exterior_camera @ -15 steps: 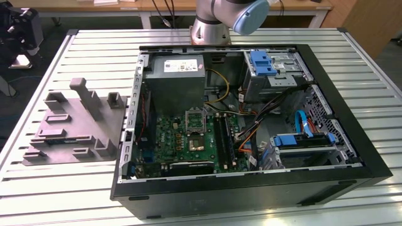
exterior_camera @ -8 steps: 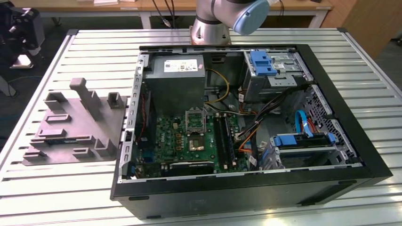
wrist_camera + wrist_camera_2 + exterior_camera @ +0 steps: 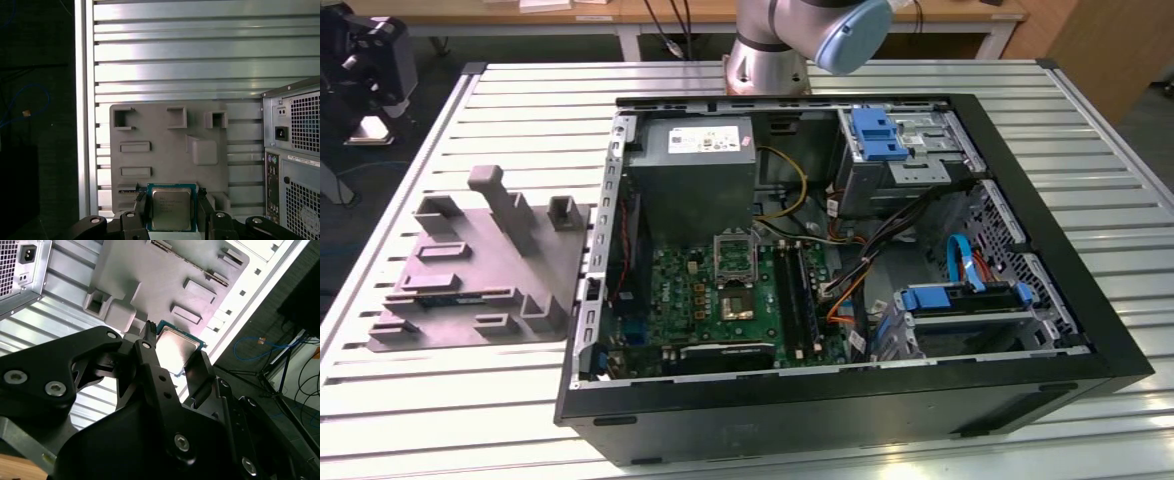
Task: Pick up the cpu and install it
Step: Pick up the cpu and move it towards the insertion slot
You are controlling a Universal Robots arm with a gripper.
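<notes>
Now, claw: the claw (image 3: 171,212) is clamped on the cpu (image 3: 171,209), with one black finger pressed on each of two opposite sides.
Fingers: in the second wrist view the fingers (image 3: 147,347) also hug the chip from both sides.
Cpu: small, flat and square, with a shiny grey top and a thin blue-green rim.
Cpu place: it sits between the fingers, and both wrist views show it in front of one edge of the grey holder plate (image 3: 170,150). I cannot tell if it touches the plate.
Holder plate: grey, with little blocks and pockets on top, lying flat on the table (image 3: 200,50). In the exterior view it is at 9 o'clock from the computer case (image 3: 854,405), just beside it.
Table: made of long silvery slats.
Computer case: black, lying on its side with the inside open to see.
Green board: the green board (image 3: 700,300) lies inside the case.
Socket: a black-framed square socket (image 3: 738,304) with a dark middle sits on the green board.
Grey box: a grey box with a white label (image 3: 691,170) is at 12 o'clock from the socket.
Arm: the arm's base (image 3: 767,50) stands at 12 o'clock from the case.
</notes>
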